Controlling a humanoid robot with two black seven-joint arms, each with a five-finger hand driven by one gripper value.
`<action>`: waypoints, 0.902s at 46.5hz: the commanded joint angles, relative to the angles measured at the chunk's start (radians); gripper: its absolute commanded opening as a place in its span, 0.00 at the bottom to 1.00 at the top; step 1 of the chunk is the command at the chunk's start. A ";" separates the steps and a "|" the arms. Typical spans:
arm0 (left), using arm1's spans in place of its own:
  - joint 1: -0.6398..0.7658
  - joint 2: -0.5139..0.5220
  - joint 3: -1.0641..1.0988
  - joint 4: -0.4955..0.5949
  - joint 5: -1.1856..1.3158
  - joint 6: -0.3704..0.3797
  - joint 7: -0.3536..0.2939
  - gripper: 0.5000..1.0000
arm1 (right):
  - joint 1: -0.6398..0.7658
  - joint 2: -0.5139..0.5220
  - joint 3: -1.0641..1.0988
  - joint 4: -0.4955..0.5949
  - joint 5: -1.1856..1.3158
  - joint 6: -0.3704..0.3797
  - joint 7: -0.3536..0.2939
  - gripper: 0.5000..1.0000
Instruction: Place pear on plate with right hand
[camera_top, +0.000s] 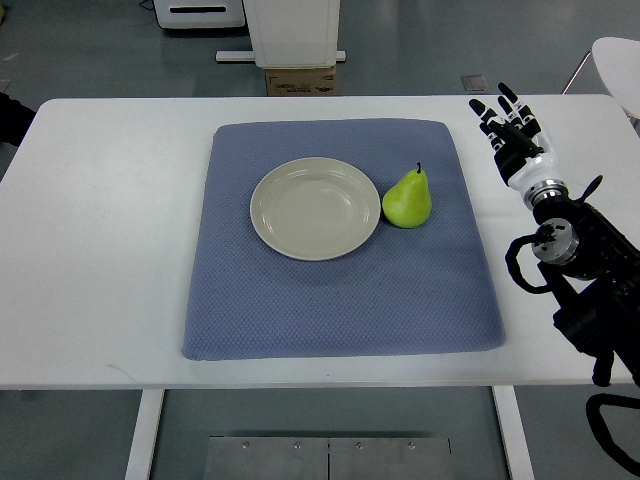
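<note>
I'm seeing the right hand (512, 132) sitting over the white table (100, 250), off the right edge of the blue mat (340, 300). Its fingers (497, 112) are extended and spread, pointing away from the robot, gripping nothing. The arm (575, 255) is coming in from the lower right, with black cabling looping around the wrist and forearm.

The pear (407, 199) is standing upright on the mat, stem up, just beside the right rim of the plate (315, 208). I can't tell whether it's touching the rim or sitting a hair off it. The pear is green and casting a small shadow on the mat.

The plate is lying flat near the middle of the mat, slightly toward the far side, cream coloured, with nothing on it. The hand is well apart from the pear, to its right and a bit further from the robot.

Beyond the far table edge I'm reading a cardboard box (299, 80) on the floor under a white stand (292, 32), plus part of a white chair (618, 62) at the top right corner.
</note>
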 joint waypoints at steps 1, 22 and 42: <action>0.000 0.000 0.000 0.000 0.000 0.000 0.000 1.00 | 0.000 -0.002 0.001 0.000 0.000 0.000 0.000 1.00; 0.000 0.000 0.000 0.000 0.000 0.000 -0.002 1.00 | 0.001 -0.003 0.001 0.000 0.000 0.001 -0.002 1.00; 0.002 0.000 0.000 0.000 0.000 -0.007 0.000 1.00 | 0.008 0.000 0.002 -0.003 0.000 0.000 0.038 1.00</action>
